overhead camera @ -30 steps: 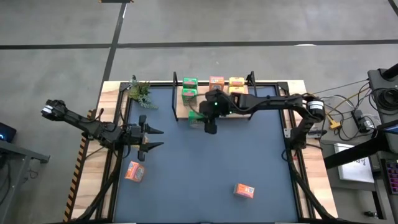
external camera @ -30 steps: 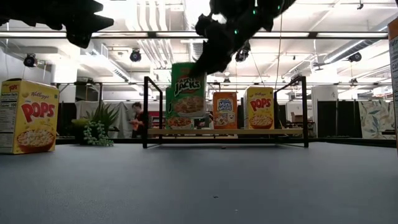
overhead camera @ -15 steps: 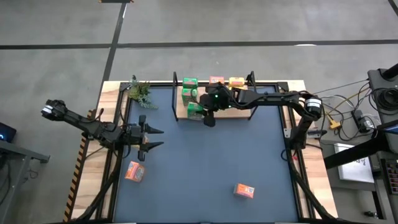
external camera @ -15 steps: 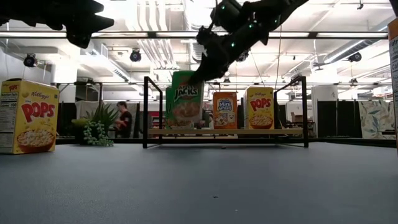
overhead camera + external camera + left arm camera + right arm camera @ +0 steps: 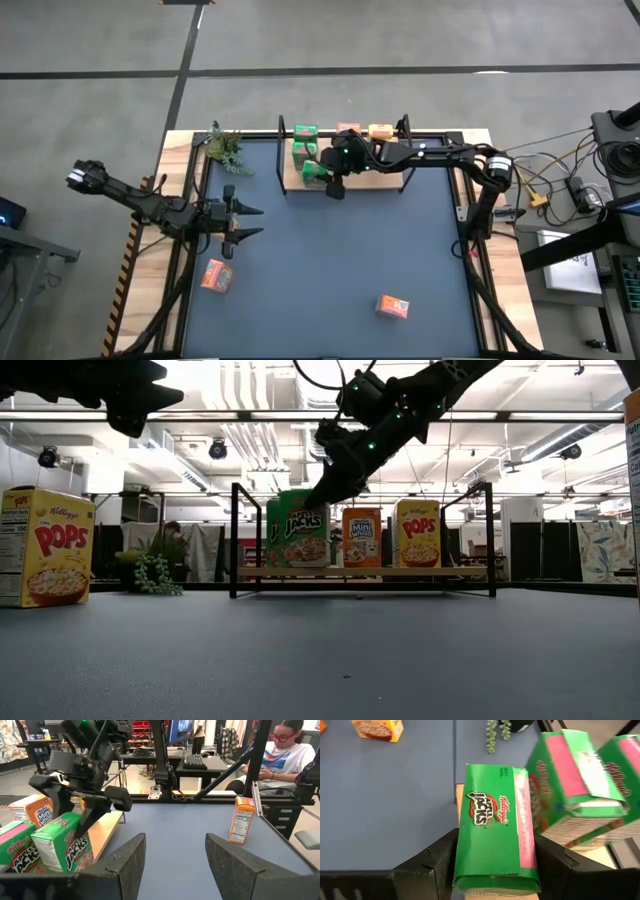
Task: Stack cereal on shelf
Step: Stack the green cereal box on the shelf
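Dark-blue matting [image 5: 330, 260] covers the table; on the wooden shelf [image 5: 385, 185] at its far edge, the right gripper [image 5: 492, 870] brackets an Apple Jacks box [image 5: 495, 845], contact uncertain. Light, stiff cardboard: pinch the narrow sides. Left gripper [image 5: 245, 222] waits spread near the left edge.

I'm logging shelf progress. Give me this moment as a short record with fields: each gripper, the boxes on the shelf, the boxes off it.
right gripper: over the shelf, fingers on either side of the front green box; grip or release cannot be told
left gripper: open, waiting over the mat's left side
on shelf: green boxes at left, pink-red box, yellow box
off shelf: two orange boxes and a yellow box on the mat
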Robot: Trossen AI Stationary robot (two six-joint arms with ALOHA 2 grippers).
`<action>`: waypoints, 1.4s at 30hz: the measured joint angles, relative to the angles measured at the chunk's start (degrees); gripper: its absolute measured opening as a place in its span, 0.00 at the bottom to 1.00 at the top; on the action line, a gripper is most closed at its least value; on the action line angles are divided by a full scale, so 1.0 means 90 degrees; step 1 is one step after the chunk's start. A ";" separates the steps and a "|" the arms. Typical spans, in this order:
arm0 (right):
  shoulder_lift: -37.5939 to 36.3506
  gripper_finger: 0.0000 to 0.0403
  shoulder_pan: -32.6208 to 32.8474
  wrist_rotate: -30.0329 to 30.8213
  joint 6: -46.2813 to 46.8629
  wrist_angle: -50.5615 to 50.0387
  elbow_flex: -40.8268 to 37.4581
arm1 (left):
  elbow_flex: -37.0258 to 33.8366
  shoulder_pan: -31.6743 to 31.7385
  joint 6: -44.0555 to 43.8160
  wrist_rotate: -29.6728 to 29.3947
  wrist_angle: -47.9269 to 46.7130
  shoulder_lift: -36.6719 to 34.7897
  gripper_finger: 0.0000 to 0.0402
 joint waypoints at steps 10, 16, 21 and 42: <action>0.0000 0.53 -0.0033 -0.0005 0.0066 0.0002 0.0000 | -0.0002 -0.0001 0.0000 0.0000 0.0000 0.0000 0.47; 0.0000 0.57 -0.0031 -0.0003 0.0068 0.0004 0.0000 | -0.0002 -0.0001 0.0000 0.0000 0.0000 0.0000 0.47; -0.0012 0.57 -0.0030 -0.0003 0.0160 -0.0020 0.0042 | -0.0002 0.0000 -0.0002 0.0000 0.0000 0.0000 0.47; -0.0054 0.54 0.0164 0.0225 0.0457 -0.3562 0.1982 | -0.0007 -0.0002 -0.0075 0.0002 0.0000 0.0000 0.47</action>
